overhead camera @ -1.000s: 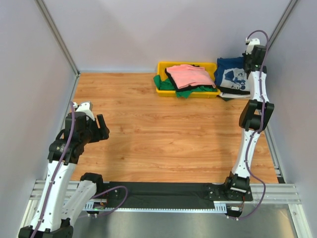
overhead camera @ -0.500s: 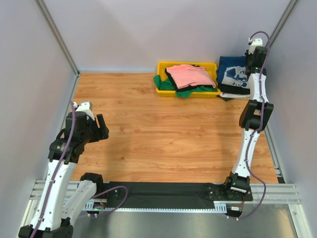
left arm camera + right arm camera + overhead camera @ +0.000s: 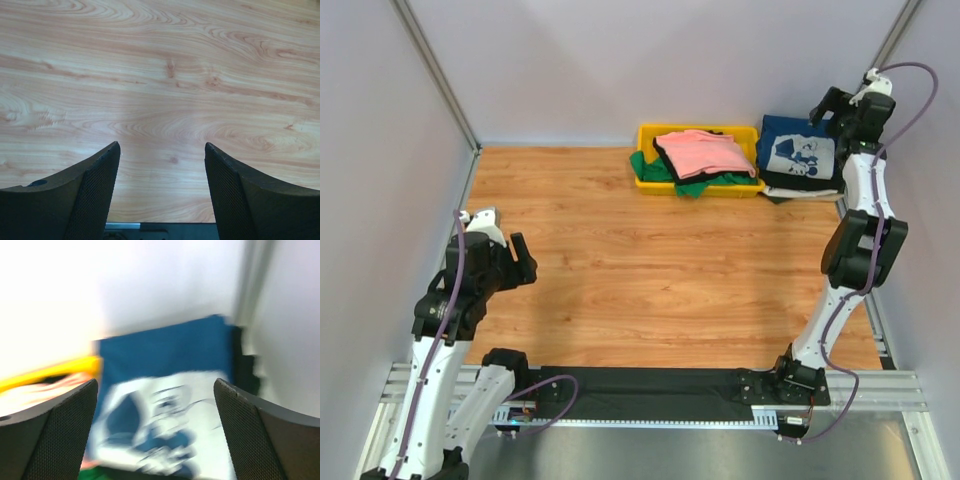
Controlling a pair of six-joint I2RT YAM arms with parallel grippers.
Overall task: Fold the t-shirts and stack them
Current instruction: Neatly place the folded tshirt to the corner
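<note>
A folded navy blue t-shirt (image 3: pixel 798 152) with a white printed graphic lies on a small stack at the table's back right corner. In the right wrist view it (image 3: pixel 165 355) is blurred and fills the space between the fingers. My right gripper (image 3: pixel 827 106) (image 3: pixel 155 385) hangs open above the shirt's far right edge, holding nothing. A pink t-shirt (image 3: pixel 705 152) lies on top of green (image 3: pixel 695 186) and black ones in the yellow bin (image 3: pixel 648 133). My left gripper (image 3: pixel 525 262) (image 3: pixel 162 147) is open over bare wood at the left, far from any cloth.
The wooden table (image 3: pixel 620 260) is walled by grey panels at the left, back and right. The right arm's elbow (image 3: pixel 860 250) stands close to the right wall. The yellow bin's edge (image 3: pixel 50 371) shows at the left of the right wrist view.
My right gripper has opened from shut and pulled up and to the right, away from the navy t-shirt, which stays on the stack. The left arm has barely shifted.
</note>
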